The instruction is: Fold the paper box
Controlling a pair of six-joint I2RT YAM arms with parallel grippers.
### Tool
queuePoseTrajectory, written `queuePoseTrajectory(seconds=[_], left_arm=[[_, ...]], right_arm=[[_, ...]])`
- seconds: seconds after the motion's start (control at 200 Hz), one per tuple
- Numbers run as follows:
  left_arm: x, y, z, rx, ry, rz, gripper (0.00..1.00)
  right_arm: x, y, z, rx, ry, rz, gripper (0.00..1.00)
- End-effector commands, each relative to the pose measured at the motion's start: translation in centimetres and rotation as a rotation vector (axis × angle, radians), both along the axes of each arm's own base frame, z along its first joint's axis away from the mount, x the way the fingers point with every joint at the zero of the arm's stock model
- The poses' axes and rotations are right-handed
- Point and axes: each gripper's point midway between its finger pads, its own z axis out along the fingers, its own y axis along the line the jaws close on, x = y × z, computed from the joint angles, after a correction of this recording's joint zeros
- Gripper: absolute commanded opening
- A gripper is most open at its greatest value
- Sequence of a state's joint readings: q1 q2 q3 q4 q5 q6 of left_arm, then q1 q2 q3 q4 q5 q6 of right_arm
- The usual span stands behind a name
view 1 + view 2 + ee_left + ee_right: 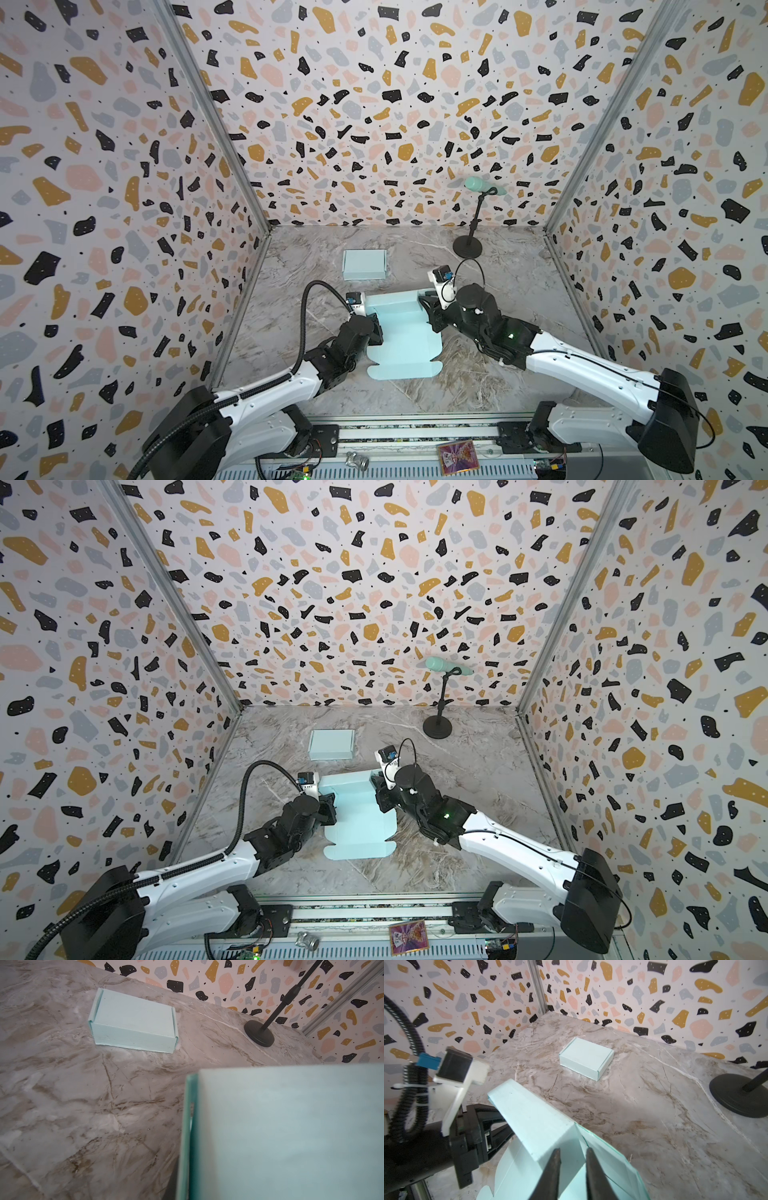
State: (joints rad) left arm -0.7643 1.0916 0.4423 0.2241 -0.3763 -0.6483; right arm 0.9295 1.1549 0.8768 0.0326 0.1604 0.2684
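- Mint-green card, thin and light: the paper box point(401, 332) is half-formed, its back end held up off the marble table point(498, 374), near the finished box point(364, 264), on the side of it nearer the robot.
- Its back wall stands up at the end closest to the finished box. The tabbed lid panel lies flat at the end farthest from it.
- The left gripper point(376, 327) sits at one side flap with its fingers closed tight. It looks pinched on the card, though the pads themselves are hidden.
- The right gripper point(573, 1149) is at the opposite raised corner, fingers point(554, 1167) only a little apart. The corner crease runs into the gap, unsqueezed as far as I can see.
- I'd judge the card stiff across its panels, bending willingly only at the scored lines, springy enough to flop back, and easy to dent.
- It looks smooth, so it may skate on the marble unless one side is pinned.
- The best hold seems to be a panel edge close to a crease.
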Motion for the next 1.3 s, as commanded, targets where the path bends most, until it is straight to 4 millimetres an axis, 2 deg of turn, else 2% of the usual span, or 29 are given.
queuePoseTrajectory(seconds=[0.0, 0.075, 0.19, 0.215, 0.365, 0.576, 0.701, 0.796, 0.916, 1.066, 1.296], left_arm=[[0.7, -0.2, 2.5, -0.076, -0.050, 0.000, 0.00], [0.9, 0.4, 2.9, -0.102, -0.051, 0.004, 0.00], [1.3, 1.0, 4.1, -0.148, -0.066, 0.001, 0.00], [1.1, 1.1, 3.9, -0.141, -0.049, -0.002, 0.00], [1.2, 1.6, 5.8, -0.192, -0.065, -0.018, 0.00], [1.2, 1.1, 8.2, -0.253, -0.075, -0.096, 0.01], [0.7, 0.5, 9.5, -0.274, -0.090, -0.150, 0.01], [0.3, -0.5, 10.2, -0.291, -0.090, -0.214, 0.02], [-0.3, -1.7, 10.1, -0.284, -0.081, -0.297, 0.02], [-0.7, -2.2, 9.9, -0.289, -0.079, -0.335, 0.02], [-0.9, -2.7, 9.7, -0.302, -0.072, -0.365, 0.03]], right_arm=[[-1.1, -0.7, 4.0, 0.116, -0.098, 0.032, 0.41], [-1.3, -2.0, 5.2, 0.176, -0.117, 0.032, 0.52], [-1.4, -4.7, 6.0, 0.260, -0.127, 0.011, 0.69], [-1.5, -5.2, 6.1, 0.277, -0.133, 0.010, 0.72], [-2.7, -7.6, 6.3, 0.356, -0.161, 0.052, 0.81], [-4.6, -8.3, 5.3, 0.455, -0.175, 0.216, 0.81], [-4.9, -8.7, 3.5, 0.446, -0.217, 0.213, 0.82], [-5.1, -8.3, 3.2, 0.467, -0.226, 0.248, 0.82], [-4.9, -7.5, 3.9, 0.508, -0.225, 0.282, 0.80], [-5.2, -7.0, 5.8, 0.571, -0.258, 0.312, 0.78], [-4.8, -5.5, 5.5, 0.568, -0.238, 0.311, 0.77]])
